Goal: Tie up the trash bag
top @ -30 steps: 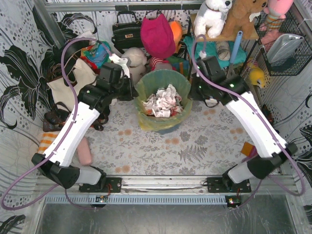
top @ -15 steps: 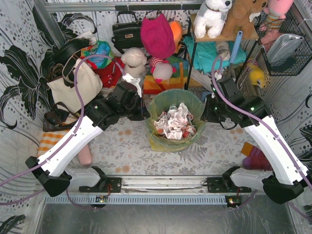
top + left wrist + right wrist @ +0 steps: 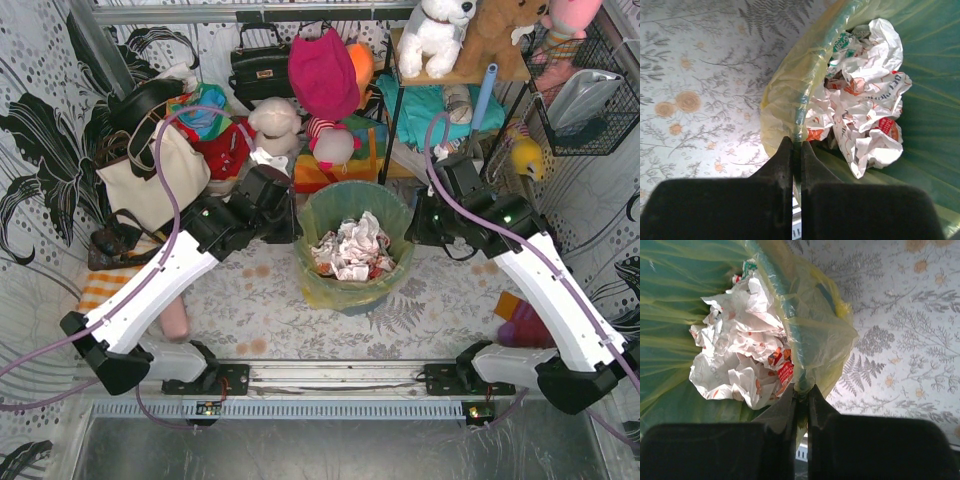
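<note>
Nearer now, trash bag (image 3: pixel 325 288) sits on floral tabletop (image 3: pixel 430 300) (toys (image 3: pixel 275 118) crowd behind).

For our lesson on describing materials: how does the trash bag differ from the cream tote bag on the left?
The trash bag is thin, translucent yellow-green plastic; the tote bag is opaque cream cloth with dark straps. The trash bag stands mid-table showing crumpled paper; the tote bag's contents are hidden. The left gripper and right gripper pinch the trash bag's rim; nothing holds the tote bag. Both are soft bags.
</note>
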Robot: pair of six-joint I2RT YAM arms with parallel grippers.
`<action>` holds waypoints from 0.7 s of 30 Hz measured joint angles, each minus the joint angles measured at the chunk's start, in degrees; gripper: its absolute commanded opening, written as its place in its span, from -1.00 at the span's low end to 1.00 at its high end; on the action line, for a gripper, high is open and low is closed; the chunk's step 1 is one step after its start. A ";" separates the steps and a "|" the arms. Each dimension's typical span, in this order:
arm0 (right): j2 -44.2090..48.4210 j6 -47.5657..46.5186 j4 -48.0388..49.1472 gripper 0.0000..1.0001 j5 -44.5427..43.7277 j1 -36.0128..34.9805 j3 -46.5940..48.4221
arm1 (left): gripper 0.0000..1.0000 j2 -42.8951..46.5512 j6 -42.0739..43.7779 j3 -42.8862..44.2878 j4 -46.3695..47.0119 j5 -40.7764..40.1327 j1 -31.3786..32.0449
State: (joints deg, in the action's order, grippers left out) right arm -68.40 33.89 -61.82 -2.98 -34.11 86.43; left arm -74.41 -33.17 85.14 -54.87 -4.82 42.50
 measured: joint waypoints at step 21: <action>-3.67 -0.52 5.73 0.09 1.99 -0.92 -0.22 | -0.02 -8.15 6.84 8.04 -4.74 -4.00 -3.34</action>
State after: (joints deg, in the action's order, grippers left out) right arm -72.07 33.36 -56.10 -0.99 -35.03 86.21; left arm -82.56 -26.33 93.19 -59.61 -8.82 39.16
